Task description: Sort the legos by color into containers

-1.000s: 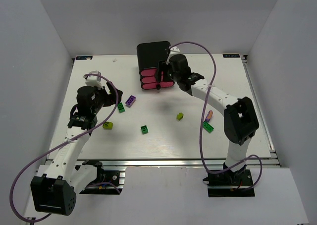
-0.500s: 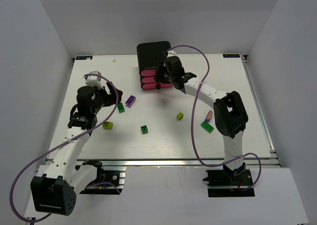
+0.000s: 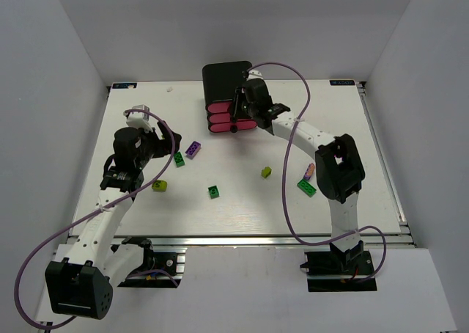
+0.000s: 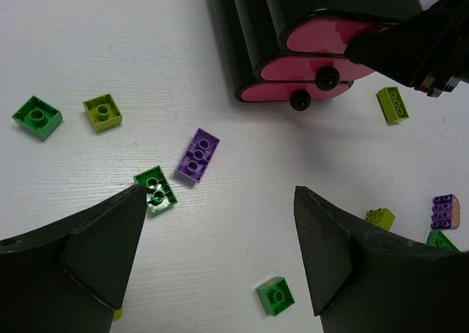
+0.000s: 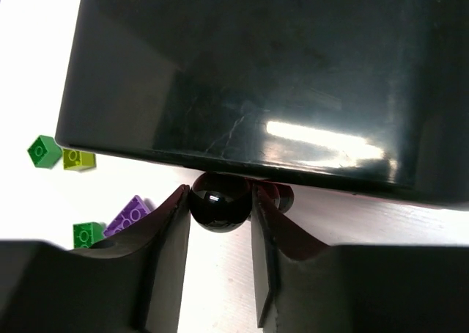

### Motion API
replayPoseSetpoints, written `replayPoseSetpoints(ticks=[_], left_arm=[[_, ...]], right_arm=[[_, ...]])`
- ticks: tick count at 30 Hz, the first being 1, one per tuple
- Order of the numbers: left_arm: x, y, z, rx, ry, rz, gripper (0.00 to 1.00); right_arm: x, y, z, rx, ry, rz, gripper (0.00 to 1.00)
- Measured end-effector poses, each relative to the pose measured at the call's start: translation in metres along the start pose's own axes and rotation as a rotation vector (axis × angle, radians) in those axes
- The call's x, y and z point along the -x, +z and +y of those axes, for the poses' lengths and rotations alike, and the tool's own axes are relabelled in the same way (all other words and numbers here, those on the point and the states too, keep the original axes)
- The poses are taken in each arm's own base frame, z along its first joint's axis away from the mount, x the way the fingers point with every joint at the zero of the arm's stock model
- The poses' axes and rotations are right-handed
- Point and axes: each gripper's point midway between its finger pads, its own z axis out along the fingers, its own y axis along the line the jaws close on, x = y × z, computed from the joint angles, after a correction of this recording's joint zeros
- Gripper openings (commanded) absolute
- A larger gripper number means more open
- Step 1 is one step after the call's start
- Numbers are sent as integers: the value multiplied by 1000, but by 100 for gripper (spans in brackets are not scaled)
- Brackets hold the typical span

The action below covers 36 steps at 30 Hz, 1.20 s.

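Desk [image 3: 146, 105]: white, walled by white panels on its left, far and right sides, with the arm bases along the near edge. Bare surface runs left and right of the cabinet [image 3: 223, 80], which stands at the middle of the far edge. Drawers [image 3: 220, 122]: three pink fronts stacked in the cabinet, all pushed in, contents not visible. Right fingers [image 5: 170, 230]: narrow, closed on the top knob [image 5: 218, 201], one finger against each side of it. Left fingers [image 4: 110, 238]: spread wide, holding nothing, above the desk near-left of the cabinet. Legos: ten, all loose on the desk on the cabinet's near side. A purple one [image 3: 193, 149] and a dark green one [image 3: 179, 158] lie just beside each other near-left of the cabinet, with a green one and a lime one farther left. A lime one [image 3: 159, 185] and a green one [image 3: 213, 191] lie nearer the arm bases. Two lime ones [image 3: 266, 172], a pink-purple one [image 3: 310, 171] and a green one [image 3: 307, 188] lie near-right. Hidden: the right wrist covers most of the top drawer front, and only the middle knob [image 4: 327, 75] and bottom knob [image 4: 298, 100] show in the left wrist view.
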Motion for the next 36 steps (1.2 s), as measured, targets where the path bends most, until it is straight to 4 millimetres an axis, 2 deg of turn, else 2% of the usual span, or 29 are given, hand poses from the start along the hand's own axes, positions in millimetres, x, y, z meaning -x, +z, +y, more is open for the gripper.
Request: replayPoseSetpoints(ticks=[2,5,11,19,22,23,26,28,31,36], left_arm=[[0,0,0,0,0,0,91],[0,0,0,1,0,0,91],[0,0,1,5,0,-2,91],[0,0,1,5,0,-1,91],[-2,2,2,8,-1,6,91],[-3,3,2,9,-2,10,91],[-6,5,4,14,-3,23,91],[-10,8,6,19,-5,38,91],[-19,12,9,30,-10,69,91],[-31,17,11,34,-31,117,88]], right_arm=[[0,0,0,-1,8,0,21],[0,0,0,-1,8,0,14],[-4,-4,1,22,12,-7,13],[-38,-59,1,83,12,55,15],[-46,-67,0,94,12,68,35],[-49,-69,0,103,13,74,48],[-59,-69,0,121,13,99,69],[-66,-70,1,136,11,120,77],[-69,-72,6,173,2,139,86],[-77,-78,10,223,-20,157,87]])
